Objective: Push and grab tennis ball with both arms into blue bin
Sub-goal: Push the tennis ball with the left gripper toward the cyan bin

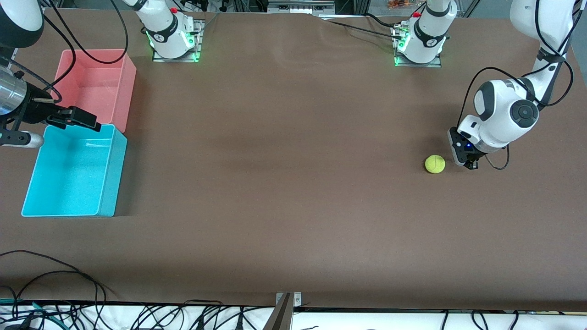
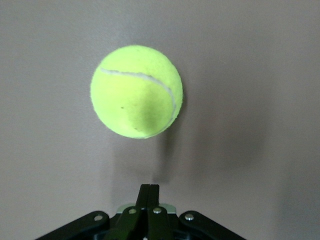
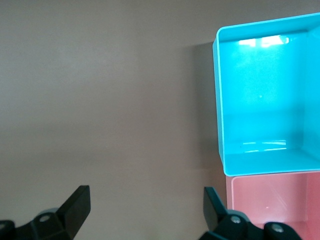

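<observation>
The yellow-green tennis ball [image 1: 434, 164] lies on the brown table toward the left arm's end. My left gripper [image 1: 470, 164] is down at table height right beside the ball, a small gap off it, on the side away from the bins. In the left wrist view its fingers [image 2: 150, 187] are pressed together with nothing between them, and the ball [image 2: 136, 91] sits just ahead of their tips. The blue bin [image 1: 112, 174] stands at the right arm's end. My right gripper [image 1: 91, 121] hangs open in the air by the bins, where blue meets pink. Its wrist view shows the gripper [image 3: 145, 197] over bare table beside the blue bin [image 3: 260, 162].
A pink bin [image 1: 126, 91] of the same size touches the blue one, farther from the front camera; its wall [image 3: 270, 200] also shows in the right wrist view. Both bins hold nothing. Brown tabletop stretches between ball and bins. Cables lie along the table's near edge.
</observation>
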### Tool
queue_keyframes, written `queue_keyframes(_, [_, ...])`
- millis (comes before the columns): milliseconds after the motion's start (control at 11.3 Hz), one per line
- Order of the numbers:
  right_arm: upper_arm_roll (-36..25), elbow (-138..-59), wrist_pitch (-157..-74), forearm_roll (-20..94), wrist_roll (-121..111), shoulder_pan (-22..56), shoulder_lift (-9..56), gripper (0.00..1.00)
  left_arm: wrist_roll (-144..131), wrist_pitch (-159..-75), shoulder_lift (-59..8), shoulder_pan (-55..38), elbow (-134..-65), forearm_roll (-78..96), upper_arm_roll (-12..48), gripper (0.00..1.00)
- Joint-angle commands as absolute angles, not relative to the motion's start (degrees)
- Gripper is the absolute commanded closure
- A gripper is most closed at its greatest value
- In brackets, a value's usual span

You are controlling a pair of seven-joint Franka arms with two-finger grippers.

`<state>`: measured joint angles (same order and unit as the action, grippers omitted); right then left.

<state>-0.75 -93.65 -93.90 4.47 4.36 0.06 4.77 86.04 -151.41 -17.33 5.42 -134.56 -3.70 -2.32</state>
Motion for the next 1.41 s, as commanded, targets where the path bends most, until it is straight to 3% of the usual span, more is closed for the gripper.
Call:
queue_keyframes(0, [-0.62,-92.37,-93.08,3.78,4.57,0.18,5.10,0.00,87.98,-154.05,-20.74,5.98,-133.51,-2.55,-2.02,1.00])
queue_keyframes(1058, [-0.62,-92.37,-93.16,3.69,4.75,0.61,5.10,0.00,87.80,-154.25,-21.36,7.65,-133.33,-1.85,-0.18,1.00])
queue_keyframes(1322, [-0.79,-92.37,-93.25,3.87,4.31,0.53,5.18,0.00,87.63,-154.16,-23.20,7.65,-128.87,-1.67,-0.18,1.00])
